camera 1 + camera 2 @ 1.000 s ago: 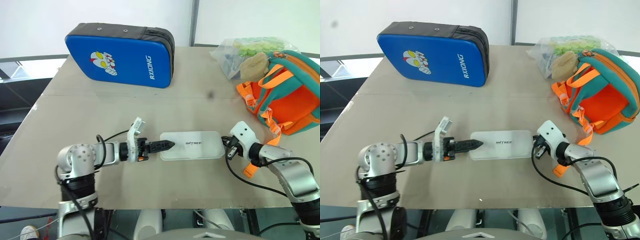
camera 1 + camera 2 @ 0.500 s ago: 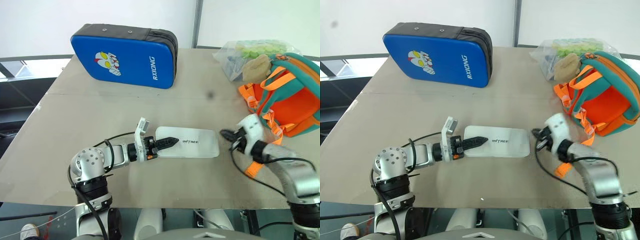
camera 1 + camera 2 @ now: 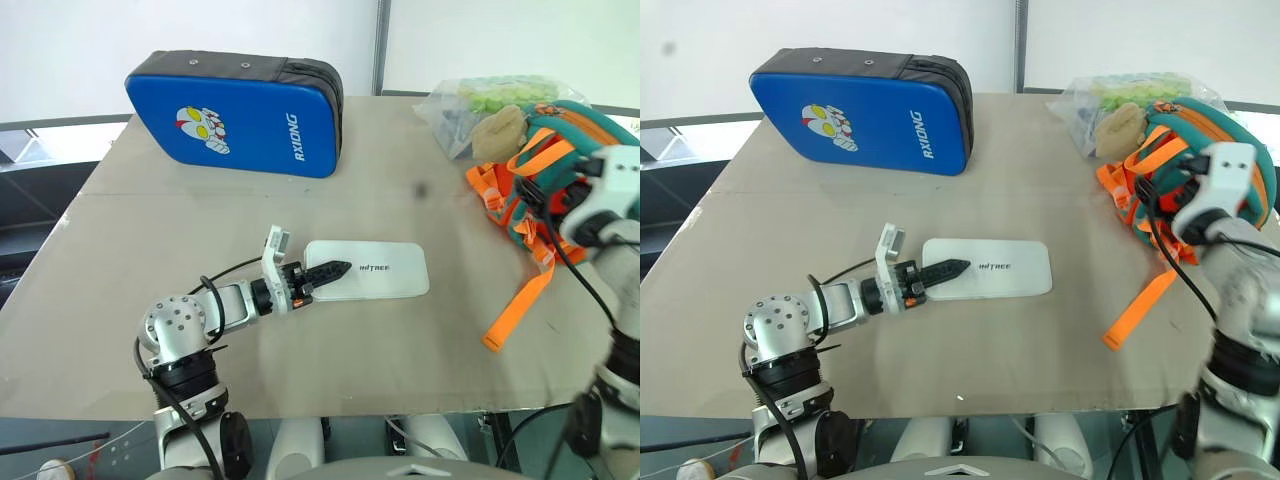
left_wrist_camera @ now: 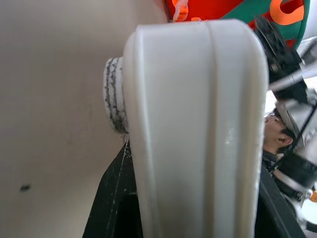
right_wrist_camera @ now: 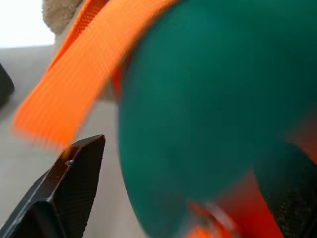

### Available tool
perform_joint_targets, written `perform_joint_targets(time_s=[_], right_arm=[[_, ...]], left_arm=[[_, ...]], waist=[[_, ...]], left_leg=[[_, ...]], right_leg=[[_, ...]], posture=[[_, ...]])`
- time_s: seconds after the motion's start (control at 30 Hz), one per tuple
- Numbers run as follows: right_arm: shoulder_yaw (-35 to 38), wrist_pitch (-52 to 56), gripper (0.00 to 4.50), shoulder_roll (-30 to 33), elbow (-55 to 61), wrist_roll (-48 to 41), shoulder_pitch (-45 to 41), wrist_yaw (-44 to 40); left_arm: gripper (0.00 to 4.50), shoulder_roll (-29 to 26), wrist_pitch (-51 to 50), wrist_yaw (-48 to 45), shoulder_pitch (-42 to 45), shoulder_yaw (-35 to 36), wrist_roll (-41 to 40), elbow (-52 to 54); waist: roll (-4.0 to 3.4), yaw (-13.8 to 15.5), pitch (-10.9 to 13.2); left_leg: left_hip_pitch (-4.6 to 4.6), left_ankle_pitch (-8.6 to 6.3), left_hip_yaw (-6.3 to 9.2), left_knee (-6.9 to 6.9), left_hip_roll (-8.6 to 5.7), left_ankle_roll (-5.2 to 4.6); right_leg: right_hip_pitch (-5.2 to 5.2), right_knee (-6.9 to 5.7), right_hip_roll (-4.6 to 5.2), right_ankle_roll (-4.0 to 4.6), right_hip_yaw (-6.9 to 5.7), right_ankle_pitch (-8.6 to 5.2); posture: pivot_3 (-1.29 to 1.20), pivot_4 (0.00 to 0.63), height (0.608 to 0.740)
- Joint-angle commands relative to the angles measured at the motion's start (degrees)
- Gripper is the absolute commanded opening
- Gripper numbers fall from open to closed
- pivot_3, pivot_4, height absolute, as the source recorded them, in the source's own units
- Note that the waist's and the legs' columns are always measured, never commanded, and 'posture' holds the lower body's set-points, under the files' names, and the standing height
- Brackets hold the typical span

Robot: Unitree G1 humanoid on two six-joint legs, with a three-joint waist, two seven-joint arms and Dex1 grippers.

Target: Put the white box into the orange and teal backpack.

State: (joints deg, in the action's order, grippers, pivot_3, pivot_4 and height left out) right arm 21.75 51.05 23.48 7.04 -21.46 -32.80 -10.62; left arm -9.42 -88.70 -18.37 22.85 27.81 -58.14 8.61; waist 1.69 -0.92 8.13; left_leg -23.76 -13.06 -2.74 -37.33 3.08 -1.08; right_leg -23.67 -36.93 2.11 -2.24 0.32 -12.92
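Translucent-white plastic — the white box (image 3: 366, 283), stiff, light, likely slippery — lies mid-worktop, left claw (image 3: 335, 270) clamping its short end; right claw (image 5: 163, 193) gapes wide at the orange and teal backpack (image 3: 1160, 150).

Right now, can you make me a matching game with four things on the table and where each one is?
Things:
1. white box
2. orange and teal backpack
3. blue padded case
4. clear plastic bag

Places:
A. far left part of the table, standing on its long edge
B. far right corner, just behind the backpack
C. middle of the table, lying flat, its end between the left gripper's fingers
D. right edge of the table, with a long orange strap trailing toward the near side

Pairs: 1-C, 2-D, 3-A, 4-B
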Motion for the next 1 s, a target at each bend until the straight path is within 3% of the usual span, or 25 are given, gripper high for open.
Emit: perform_joint_targets(time_s=[0.03, 0.07, 0.17, 0.3, 0.4, 0.5, 0.67, 0.73, 0.83, 1.0], right_arm=[[-1.90, -9.17, 4.47, 0.56, -9.21, 3.68, -5.29, 0.82], [-2.56, -11.27, 4.47, 0.72, -11.96, 4.64, -6.40, 0.78], [-4.67, -17.25, 3.13, 1.56, -18.40, 7.24, -8.17, -0.44], [-6.10, -21.78, 1.24, 1.69, -21.88, 6.61, -9.22, -4.64], [-7.54, -21.95, 0.11, 1.57, -16.18, 0.42, -8.20, -15.61], [-7.10, -16.22, 0.00, 2.21, -5.21, -11.33, -5.50, -26.78], [-6.98, -4.76, 0.00, 7.33, 8.24, -25.31, -0.17, -34.94], [-7.95, -2.81, 0.00, 9.63, 11.09, -26.84, 1.99, -36.28], [-9.62, -1.87, 0.00, 14.00, 14.31, -26.74, 7.33, -39.51], [-5.53, -0.01, 0.00, 18.23, 16.82, -34.39, 11.63, -44.41]], left_arm=[[0.98, 1.88, 1.18, 3.73, 1.67, 4.61, -4.00, 3.38], [0.98, 2.70, 1.11, 5.22, 2.09, 5.88, -5.18, 3.71], [0.98, 5.35, 1.53, 10.72, 3.27, 10.13, -10.10, 3.77], [0.98, 7.95, 8.63, 24.49, 4.49, 14.49, -25.80, 0.10], [0.98, 6.97, 17.51, 34.20, 4.83, 13.05, -37.32, 0.28], [0.98, 3.00, 22.62, 35.06, 5.29, 10.15, -39.18, 2.83], [0.98, -2.94, 31.19, 31.47, 6.43, 7.82, -38.78, 5.26], [0.98, -6.05, 34.88, 25.76, 6.11, 6.26, -31.80, 8.05], [0.98, -15.04, 34.58, 12.64, 4.19, 3.15, -25.93, 10.71], [0.98, -23.67, 36.83, -2.65, 3.23, 0.05, -21.07, 12.06]], waist=[[-0.02, 0.15, 0.02], [-0.01, 0.19, 0.03], [0.00, 0.38, 0.04], [0.01, 0.30, 0.08], [0.01, 0.13, 0.14], [-0.07, 0.01, 0.26], [-0.13, 0.44, 0.47], [-0.10, 0.50, 0.52], [-0.06, 0.50, 0.59], [-0.12, 0.75, 0.73]], left_leg=[[-0.05, 0.00, -0.01, 0.00, 0.00, 0.00], [-0.09, 0.00, -0.02, 0.02, 0.00, 0.00], [-0.19, -0.01, -0.02, 0.03, 0.00, 0.01], [-0.16, -0.01, 0.03, 0.03, -0.02, 0.01], [-0.10, -0.01, 0.07, 0.02, -0.01, 0.01], [0.00, -0.01, 0.11, 0.03, 0.03, 0.01], [-0.11, -0.01, 0.04, 0.06, 0.04, 0.01], [-0.11, -0.01, 0.01, 0.08, 0.03, 0.01], [-0.12, -0.01, -0.07, 0.12, 0.02, 0.02], [-0.09, -0.01, -0.12, 0.12, 0.01, 0.02]], right_leg=[[-0.03, 0.03, 0.00, -0.06, 0.01, 0.03], [-0.04, 0.10, 0.00, -0.07, 0.01, 0.03], [-0.04, 0.23, 0.04, -0.11, -0.02, 0.02], [-0.04, 0.21, 0.11, -0.14, 0.06, 0.02], [-0.04, 0.16, 0.11, -0.13, 0.09, 0.03], [-0.04, 0.08, 0.00, -0.13, 0.22, 0.04], [-0.04, 0.17, -0.04, -0.12, 0.04, 0.02], [-0.04, 0.21, -0.02, -0.11, 0.04, 0.02], [-0.04, 0.24, -0.02, -0.09, 0.03, 0.00], [-0.05, 0.23, 0.01, 0.13, 0.04, -0.13]], posture=[[0.00, 0.150, 0.740], [0.00, 0.150, 0.740], [0.00, 0.150, 0.740], [0.00, 0.150, 0.740], [0.00, 0.150, 0.740], [0.00, 0.150, 0.740], [0.00, 0.150, 0.740], [0.00, 0.150, 0.740], [0.00, 0.150, 0.740], [0.00, 0.150, 0.740]])
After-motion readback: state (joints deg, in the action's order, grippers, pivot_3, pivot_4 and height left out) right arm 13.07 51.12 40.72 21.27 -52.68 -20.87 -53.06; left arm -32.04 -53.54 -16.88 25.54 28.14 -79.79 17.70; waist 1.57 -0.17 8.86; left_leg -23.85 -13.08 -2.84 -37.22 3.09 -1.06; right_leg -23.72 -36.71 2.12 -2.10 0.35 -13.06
